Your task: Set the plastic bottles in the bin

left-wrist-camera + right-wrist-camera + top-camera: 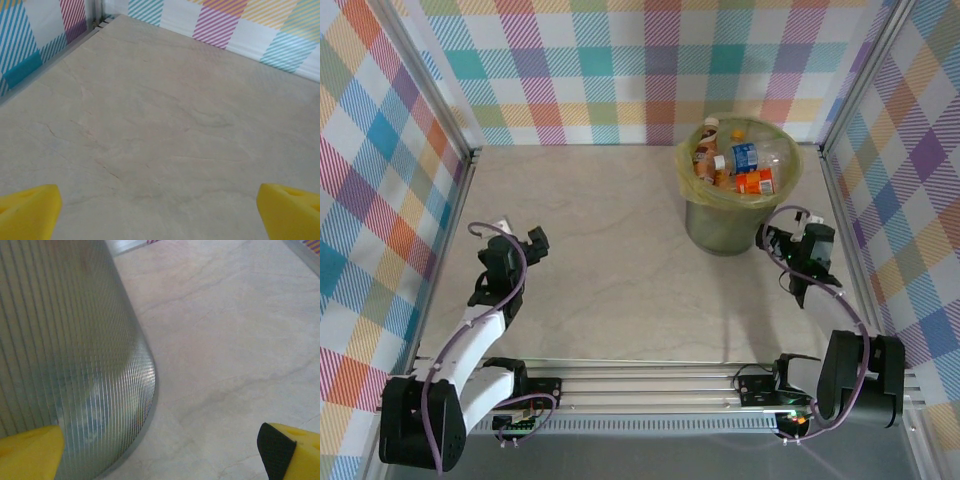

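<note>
Several plastic bottles (748,157) heaped in the bin (720,225), upright at the far right of the counter (590,250); blue-labelled one on its side, long axis left to right, cap leftward. Left gripper (160,215) over bare counter, fingers (30,212) wide, empty. Right gripper (160,455) just beside the bin wall, fingers wide, empty.

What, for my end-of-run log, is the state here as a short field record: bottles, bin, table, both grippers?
bottles: plastic bottles piled inside the bin, orange and blue labels showing
bin: bin upright at the far right of the table, lined with a yellow-green bag
table: table pale, stone-patterned; every bottle seen is in the bin
left gripper: left gripper open, holding nothing, over the left side of the table
right gripper: right gripper open, holding nothing, close beside the bin wall
</note>
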